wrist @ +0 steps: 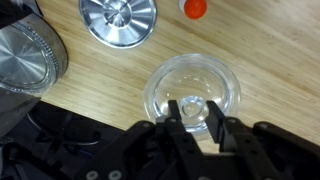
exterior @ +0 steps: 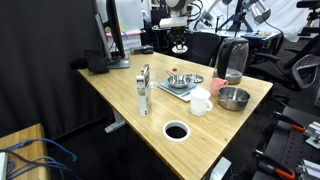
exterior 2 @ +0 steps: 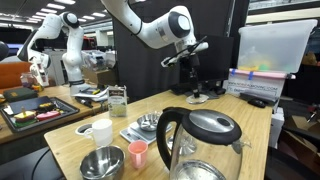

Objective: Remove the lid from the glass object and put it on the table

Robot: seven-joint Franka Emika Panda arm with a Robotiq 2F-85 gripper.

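A clear round glass lid [wrist: 190, 75] with a small centre knob fills the middle of the wrist view. My gripper [wrist: 192, 105] has one finger on each side of the knob and is shut on it. In both exterior views the gripper [exterior 2: 188, 60] [exterior: 180, 46] hangs well above the far side of the light wood table [exterior: 130, 112]; the lid shows as a pale disc under the fingers there. Under the lid the wrist view shows bare table top [wrist: 265, 45]. A glass-bodied kettle [exterior 2: 200, 140] with a steel lid and black handle stands at the table's near corner.
A metal bowl [wrist: 118, 20] [exterior: 233, 97], a small pink cup [wrist: 196, 8] [exterior: 217, 87], a white cup [exterior: 200, 102], a second metal bowl [exterior: 180, 83] and an upright carton [exterior: 144, 90] stand on the table. A black cable hole [exterior: 176, 131] lies near the edge. Cables lie past the table edge [wrist: 60, 135].
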